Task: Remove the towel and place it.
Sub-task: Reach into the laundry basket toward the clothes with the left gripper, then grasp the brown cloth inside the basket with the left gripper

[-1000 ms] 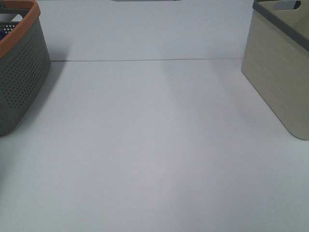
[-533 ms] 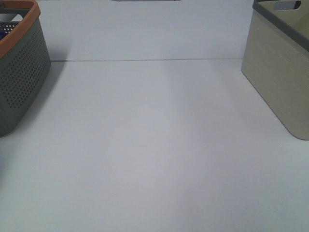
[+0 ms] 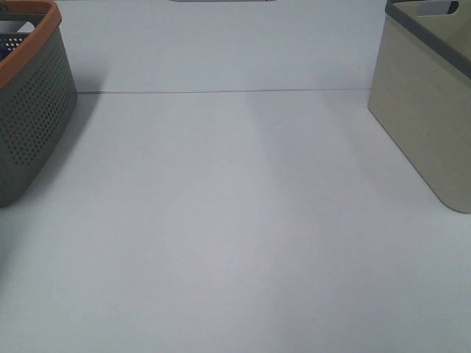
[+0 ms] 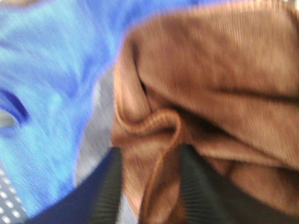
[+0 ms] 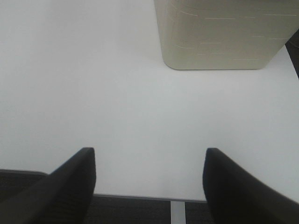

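The towel (image 4: 210, 84) is a reddish-brown soft cloth that fills most of the blurred left wrist view, crumpled in folds. My left gripper (image 4: 149, 186) has its two dark fingers pressed on either side of a fold of the towel. The towel does not show in the exterior high view, and neither gripper shows there. My right gripper (image 5: 149, 182) is open and empty above the bare white table (image 5: 93, 84), a little way from the beige basket (image 5: 224, 32).
A blue cloth (image 4: 51, 84) lies against the towel. A grey perforated basket with an orange rim (image 3: 29, 110) stands at the table's left edge. The beige basket with a grey rim (image 3: 427, 110) stands at the right. The white table (image 3: 235, 220) lies between them.
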Controlling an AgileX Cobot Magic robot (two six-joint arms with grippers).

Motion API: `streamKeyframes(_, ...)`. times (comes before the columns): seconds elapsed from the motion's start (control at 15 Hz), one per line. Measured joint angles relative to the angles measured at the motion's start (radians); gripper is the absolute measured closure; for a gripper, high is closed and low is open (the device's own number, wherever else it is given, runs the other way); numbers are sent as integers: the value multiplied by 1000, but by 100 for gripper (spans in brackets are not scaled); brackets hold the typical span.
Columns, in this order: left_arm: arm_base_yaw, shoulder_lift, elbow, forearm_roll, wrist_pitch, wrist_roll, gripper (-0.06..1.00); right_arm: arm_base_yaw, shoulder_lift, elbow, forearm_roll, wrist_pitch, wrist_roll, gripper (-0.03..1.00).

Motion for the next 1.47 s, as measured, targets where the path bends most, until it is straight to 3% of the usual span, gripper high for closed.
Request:
streamKeyframes(0.13, -7, 0, 0, 69, 29, 0, 71, 0, 0, 0, 0, 0, 0, 39)
streamKeyframes(0.4, -7, 0, 0, 97, 105, -1, 72, 0, 0, 0, 0, 0, 0, 39)
streamKeyframes(0.8, -7, 21, -1, 124, 52, -69, 72, 0, 0, 0, 0, 0, 1, 39)
streamKeyframes(1.27, -7, 32, -1, 127, 70, -80, 72, 0, 0, 0, 0, 0, 1, 39)
streamKeyframes(1.4, -7, 32, -1, 125, 56, -80, 81, 0, 0, 0, 0, 0, 1, 39)
streamKeyframes(1.47, -7, 32, -1, 125, 56, -80, 90, 0, 0, 0, 0, 0, 1, 39)
